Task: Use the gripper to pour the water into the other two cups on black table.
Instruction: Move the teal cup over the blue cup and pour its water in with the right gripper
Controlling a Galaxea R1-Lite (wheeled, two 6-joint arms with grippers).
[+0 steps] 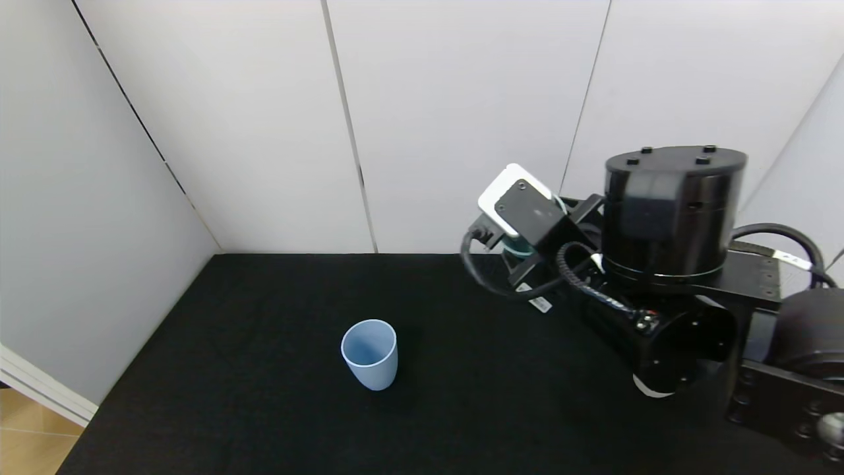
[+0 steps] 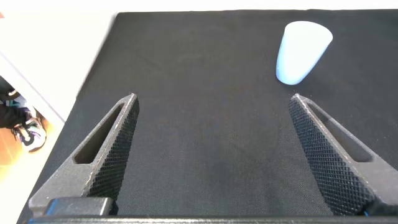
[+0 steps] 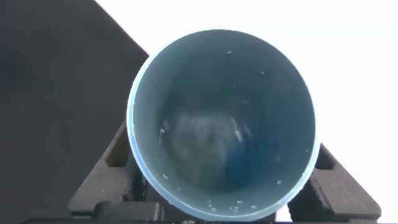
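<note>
The light blue cup [image 1: 369, 353] stands upright on the black table [image 1: 250, 409], left of centre. My right gripper [image 1: 522, 258] is raised at the back right and shut on a teal-green cup [image 1: 516, 247], mostly hidden behind the wrist's white box. The right wrist view looks into that teal-green cup [image 3: 221, 124]: a little water [image 3: 205, 146] glints at its bottom, droplets cling to the wall, and the right gripper [image 3: 224, 171] holds it from both sides. My left gripper [image 2: 214, 99] is open and empty low over the table; the light blue cup [image 2: 301, 51] stands beyond it. The cream-white cup is mostly hidden behind the right arm, with only its bottom edge showing.
White wall panels [image 1: 461, 99] close the table's back and left sides. The table's left edge [image 2: 93, 81] drops to a wooden floor [image 1: 26, 442]. The right arm's black joints [image 1: 672, 218] fill the right side of the head view.
</note>
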